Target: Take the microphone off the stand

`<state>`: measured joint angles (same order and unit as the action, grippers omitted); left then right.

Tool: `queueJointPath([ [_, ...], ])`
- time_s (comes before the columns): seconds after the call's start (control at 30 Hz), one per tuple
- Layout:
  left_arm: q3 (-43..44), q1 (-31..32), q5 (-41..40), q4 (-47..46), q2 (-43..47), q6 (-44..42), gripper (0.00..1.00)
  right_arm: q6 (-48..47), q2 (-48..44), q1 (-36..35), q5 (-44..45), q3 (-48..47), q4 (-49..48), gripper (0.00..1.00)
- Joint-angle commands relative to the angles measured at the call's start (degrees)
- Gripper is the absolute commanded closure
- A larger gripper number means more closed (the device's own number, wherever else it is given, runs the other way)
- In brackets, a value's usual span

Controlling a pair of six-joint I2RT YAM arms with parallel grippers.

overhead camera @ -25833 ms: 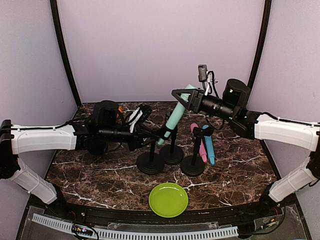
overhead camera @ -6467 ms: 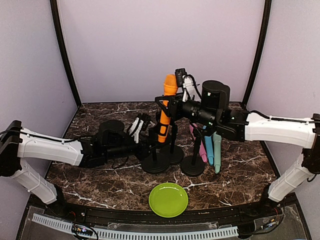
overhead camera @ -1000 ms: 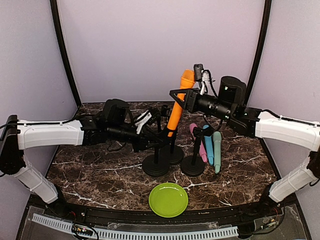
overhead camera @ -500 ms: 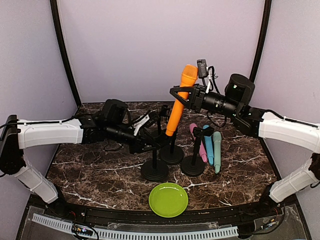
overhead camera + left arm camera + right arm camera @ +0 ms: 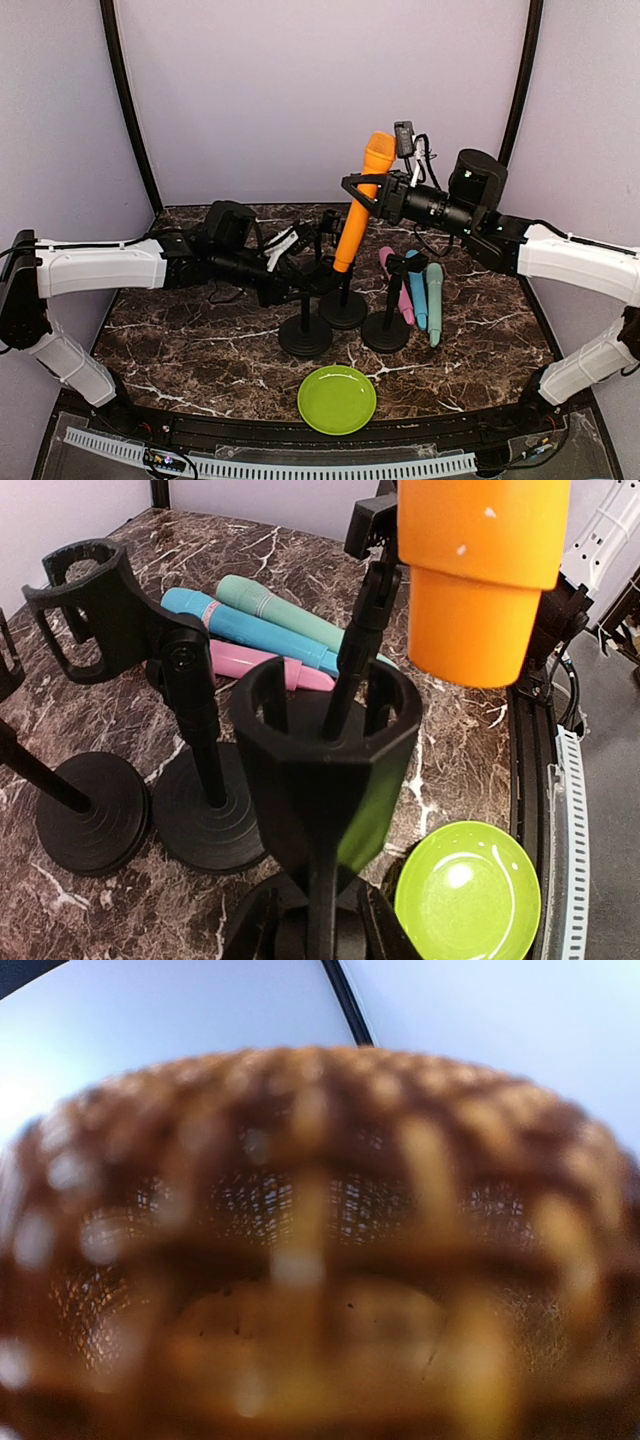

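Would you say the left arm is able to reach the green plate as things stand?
Likely yes, but not freely: the green plate lies uncovered, yet the left gripper is shut on the stand.

Four stands and laid microphones crowd mid-table; open marble tabletop lies left.

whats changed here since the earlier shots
The right fingers laid the teal microphone down beside the blue microphone, then took the orange microphone and lifted it up out of the stand. The left fingers still clamp that stand; the blue microphone and green plate have not moved.
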<state>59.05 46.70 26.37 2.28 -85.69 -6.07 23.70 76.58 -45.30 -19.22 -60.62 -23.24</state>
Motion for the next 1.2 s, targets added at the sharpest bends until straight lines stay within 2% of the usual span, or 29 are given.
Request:
queueJointPath([
  [0.0,-0.2,-0.3,-2.8,-4.1,3.2,-0.8,1.00,1.3,-0.9,0.3,6.4,-3.4,2.2,1.00],
  [0.23,-1.1,-0.3,-6.2,-5.3,4.8,-0.2,1.00,1.8,-3.4,0.4,10.1,-2.3,1.4,1.00],
  [0.37,-1.9,-0.5,-13.7,-5.8,6.3,0.8,1.00,0.0,-6.9,0.6,14.2,-0.9,2.6,1.00],
  [0.5,-1.6,-1.1,-21.0,-6.5,6.4,2.8,1.00,-1.8,-9.4,2.0,22.3,-0.5,8.3,1.00],
  [0.7,-1.3,-1.2,-28.9,-9.6,4.1,4.2,1.00,-1.1,-12.7,8.1,27.2,2.7,13.4,1.00],
  [0.93,-2.1,-1.3,-30.8,-14.1,0.1,4.5,1.00,0.1,-14.3,18.0,28.2,5.8,22.4,1.00],
  [1.17,-1.4,-1.3,-29.3,-14.0,-2.4,5.5,1.00,3.6,-14.5,22.7,26.0,11.3,22.9,1.00],
])
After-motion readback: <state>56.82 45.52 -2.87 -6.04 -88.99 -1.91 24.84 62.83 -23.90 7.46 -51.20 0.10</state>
